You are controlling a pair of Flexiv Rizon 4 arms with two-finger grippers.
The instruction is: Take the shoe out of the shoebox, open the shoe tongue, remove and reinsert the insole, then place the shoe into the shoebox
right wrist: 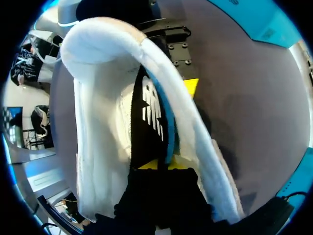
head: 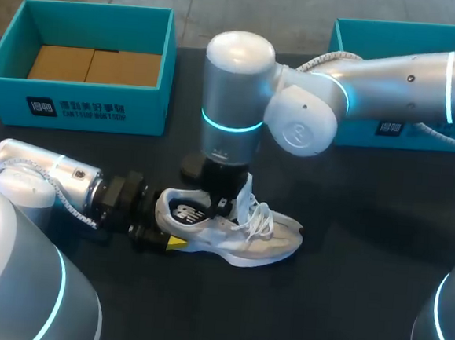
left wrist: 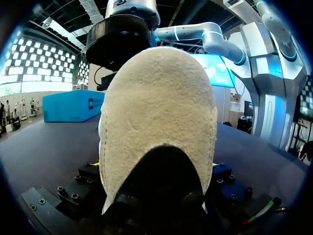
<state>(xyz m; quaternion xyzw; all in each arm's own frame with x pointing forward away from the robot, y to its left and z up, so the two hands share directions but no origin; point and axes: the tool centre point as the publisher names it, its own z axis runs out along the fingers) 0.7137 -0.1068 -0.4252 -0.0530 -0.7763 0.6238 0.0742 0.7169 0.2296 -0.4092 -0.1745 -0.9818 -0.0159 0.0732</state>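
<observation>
A white and beige sneaker lies on the dark table with its toe to the right. Its heel sits between the fingers of my left gripper, which stands wide open around it; one yellow fingertip shows beside the shoe's wall. My right arm reaches in from the right and points straight down into the shoe's opening. There my right gripper is shut on the edge of the black insole, which carries a white logo. The laces lie loose over the tongue.
A teal shoebox stands at the back left with brown cardboard inside. A second teal box stands at the back right, partly hidden behind my right arm.
</observation>
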